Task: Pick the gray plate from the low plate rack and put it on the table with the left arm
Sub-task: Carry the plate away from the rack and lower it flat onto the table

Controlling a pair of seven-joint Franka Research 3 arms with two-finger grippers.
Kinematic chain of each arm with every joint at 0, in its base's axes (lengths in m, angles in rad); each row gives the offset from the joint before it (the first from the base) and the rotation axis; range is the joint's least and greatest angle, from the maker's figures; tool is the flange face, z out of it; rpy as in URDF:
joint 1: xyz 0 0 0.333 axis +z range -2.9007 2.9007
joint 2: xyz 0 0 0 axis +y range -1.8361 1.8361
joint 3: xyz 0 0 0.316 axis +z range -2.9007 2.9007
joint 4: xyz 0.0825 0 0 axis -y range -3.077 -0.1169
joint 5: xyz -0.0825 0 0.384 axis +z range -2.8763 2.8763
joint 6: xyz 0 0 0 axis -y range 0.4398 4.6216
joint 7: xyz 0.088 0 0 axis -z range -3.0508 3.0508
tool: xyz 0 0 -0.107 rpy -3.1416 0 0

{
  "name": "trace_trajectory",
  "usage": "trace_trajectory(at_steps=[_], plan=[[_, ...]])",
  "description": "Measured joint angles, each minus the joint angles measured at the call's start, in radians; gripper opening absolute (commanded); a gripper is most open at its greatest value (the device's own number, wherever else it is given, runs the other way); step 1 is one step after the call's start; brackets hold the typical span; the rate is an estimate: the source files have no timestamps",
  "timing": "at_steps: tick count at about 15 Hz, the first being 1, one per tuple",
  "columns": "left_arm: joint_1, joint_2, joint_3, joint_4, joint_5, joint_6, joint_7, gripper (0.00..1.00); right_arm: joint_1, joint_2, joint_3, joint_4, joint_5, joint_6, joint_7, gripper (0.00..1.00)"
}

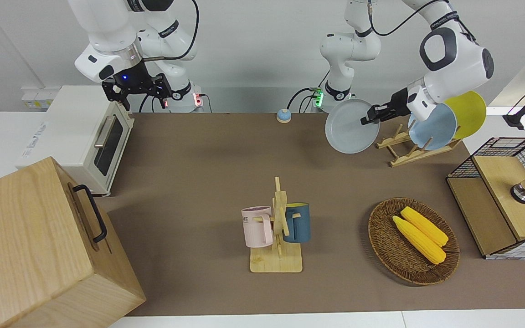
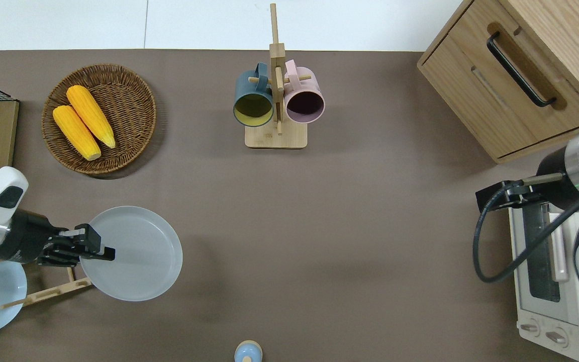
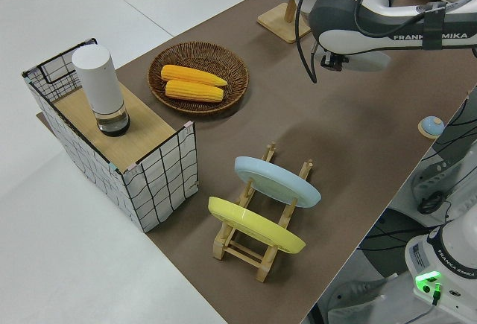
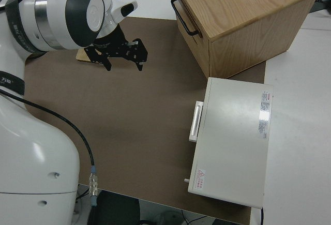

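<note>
Holding gray plate (image 2: 133, 254) by rim | left gripper (image 2: 103, 253) clamped, plate clear of low plate rack (image 2: 48, 291) | bare table (image 2: 279, 241) directly beneath | right arm parked

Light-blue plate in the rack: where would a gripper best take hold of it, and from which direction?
Probably the upper rim of the light-blue plate, approached from above. It leans on edge between the low plate rack pegs, so only the top rim is free; the yellow plate crowds one face.

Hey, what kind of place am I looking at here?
Probably a robotics lab staged as a kitchen: two white arms, the left gripper holding a gray plate over a brown table, with a toaster oven and mug stand.
</note>
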Motion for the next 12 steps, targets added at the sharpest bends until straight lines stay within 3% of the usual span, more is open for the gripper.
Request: trace_trajectory(at_steps=[7, 12], plan=[[-0.037, 0.145, -0.028, -0.022, -0.045, 0.107, 0.095, 0.01, 0.000, 0.000, 0.000, 0.000, 0.000, 0.000, 0.000, 0.983], [-0.042, 0.225, -0.077, -0.037, -0.045, 0.217, 0.098, 0.01, 0.000, 0.000, 0.000, 0.000, 0.000, 0.000, 0.000, 0.983]])
